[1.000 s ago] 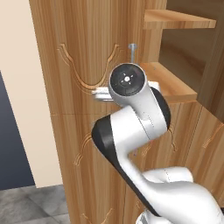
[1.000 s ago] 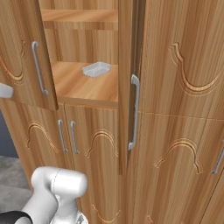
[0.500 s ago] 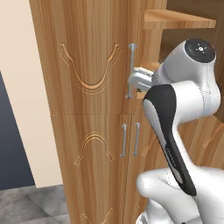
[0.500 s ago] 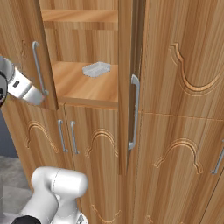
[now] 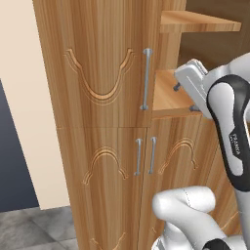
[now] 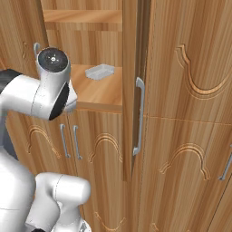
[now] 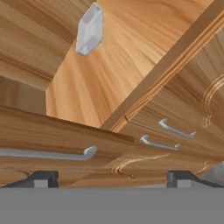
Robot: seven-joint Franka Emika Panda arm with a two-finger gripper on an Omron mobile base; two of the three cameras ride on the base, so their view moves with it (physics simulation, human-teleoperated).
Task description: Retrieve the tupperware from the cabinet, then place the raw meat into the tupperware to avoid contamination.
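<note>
Cabinet (image 6: 181,68) upper doors open, the right door (image 6: 131,90) edge-on beside the shelf (image 6: 97,93). Box (image 6: 99,71) sits on that shelf toward the back, nothing touching it. Lower doors (image 5: 146,161) shut. Gripper (image 5: 187,96) tilted at the shelf's front edge, fingers spread wide, holding nothing, well short of the box.

One tupperware (image 6: 100,71), one cabinet (image 6: 181,113), two shelves (image 6: 93,93), one gripper (image 5: 186,97).
</note>
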